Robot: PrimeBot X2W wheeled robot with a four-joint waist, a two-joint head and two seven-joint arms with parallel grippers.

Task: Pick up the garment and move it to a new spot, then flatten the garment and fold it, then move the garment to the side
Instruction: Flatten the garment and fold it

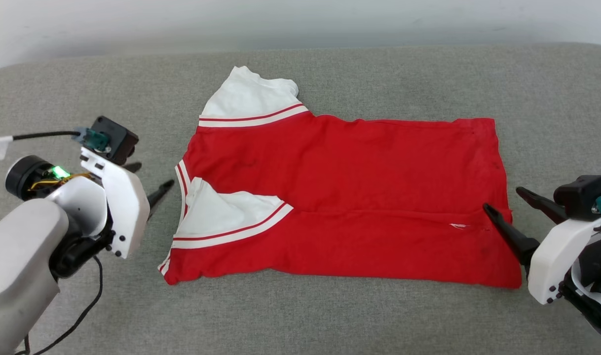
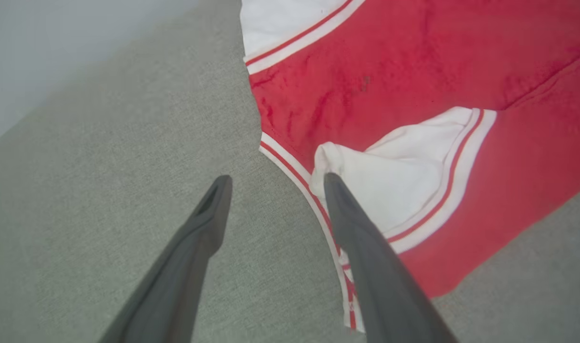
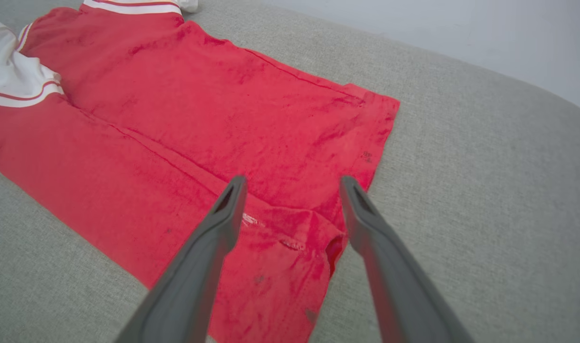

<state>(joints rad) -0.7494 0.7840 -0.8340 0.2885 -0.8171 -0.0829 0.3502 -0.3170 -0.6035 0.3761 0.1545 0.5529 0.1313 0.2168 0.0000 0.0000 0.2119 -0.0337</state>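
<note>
the garment (image 1: 355, 172) lies flat on the grey surface (image 1: 330, 320) between both sets of jaws, red with white stripe-trimmed sleeves, one long side folded over. left jaws stand open beside its neck end, right jaws open at its hem, both empty.

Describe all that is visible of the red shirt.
The shirt is red soft knit, with white sleeves trimmed in red stripes. It lies flat on the grey fabric surface, collar to the robot's left, near side folded over with its sleeve on top. The open left gripper and right gripper hold nothing.
</note>
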